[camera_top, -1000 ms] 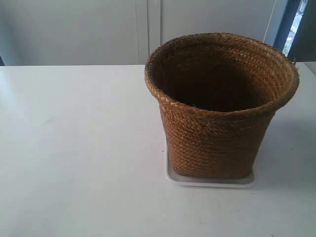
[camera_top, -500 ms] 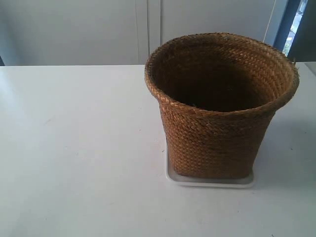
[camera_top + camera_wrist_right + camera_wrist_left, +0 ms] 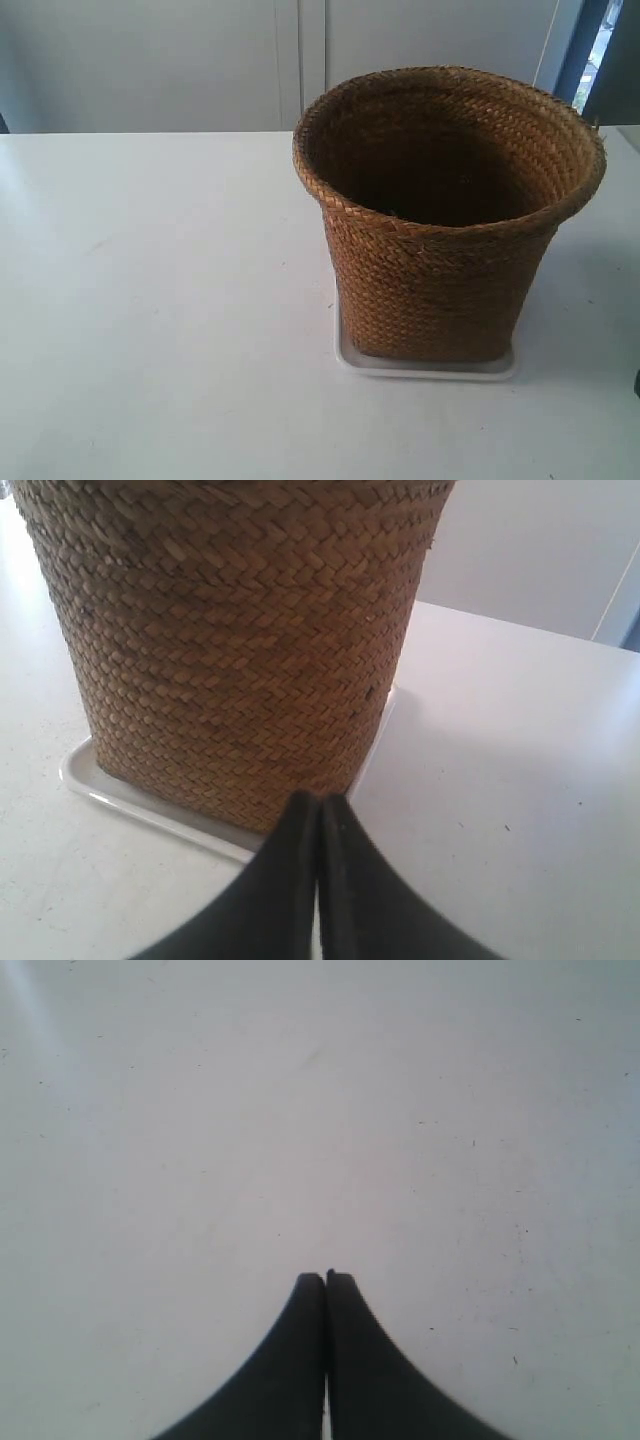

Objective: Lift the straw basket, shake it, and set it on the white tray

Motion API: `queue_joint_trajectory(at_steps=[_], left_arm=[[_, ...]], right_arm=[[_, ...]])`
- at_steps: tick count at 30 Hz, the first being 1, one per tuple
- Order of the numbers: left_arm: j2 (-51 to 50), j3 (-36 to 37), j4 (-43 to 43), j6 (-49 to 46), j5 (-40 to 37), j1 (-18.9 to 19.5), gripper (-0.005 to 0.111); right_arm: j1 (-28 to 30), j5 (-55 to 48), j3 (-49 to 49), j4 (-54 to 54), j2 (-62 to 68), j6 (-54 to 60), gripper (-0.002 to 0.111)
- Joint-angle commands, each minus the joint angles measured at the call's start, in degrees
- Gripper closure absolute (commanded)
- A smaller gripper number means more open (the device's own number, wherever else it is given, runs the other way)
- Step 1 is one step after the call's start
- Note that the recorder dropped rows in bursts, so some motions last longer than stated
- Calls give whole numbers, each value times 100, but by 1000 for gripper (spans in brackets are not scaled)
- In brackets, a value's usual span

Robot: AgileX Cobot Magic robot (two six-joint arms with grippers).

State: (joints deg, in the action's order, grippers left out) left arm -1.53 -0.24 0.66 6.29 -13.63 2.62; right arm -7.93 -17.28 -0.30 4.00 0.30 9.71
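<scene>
While straw basket sits on white tray, right tool faces it.

Left hand and right hand show smooth black curved fingers.

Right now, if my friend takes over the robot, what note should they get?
Left end effector: shut, empty, over bare table.
Right end effector: shut, empty, close to the straw basket near its base.
Things: the straw basket stands upright on the white tray.
Done: the basket is on the tray.
Left: probably nothing; whether it was lifted and shaken cannot be told from here.
</scene>
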Motion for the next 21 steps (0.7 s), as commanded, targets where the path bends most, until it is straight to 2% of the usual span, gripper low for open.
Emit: queue_joint_trajectory(at_steps=[1, 21], left_arm=[[39, 24, 83, -34, -8, 7, 107], [39, 24, 83, -34, -8, 7, 107]], right_arm=[[-6, -68, 30, 13, -30, 19, 108], [-6, -272, 30, 49, -30, -8, 108]])
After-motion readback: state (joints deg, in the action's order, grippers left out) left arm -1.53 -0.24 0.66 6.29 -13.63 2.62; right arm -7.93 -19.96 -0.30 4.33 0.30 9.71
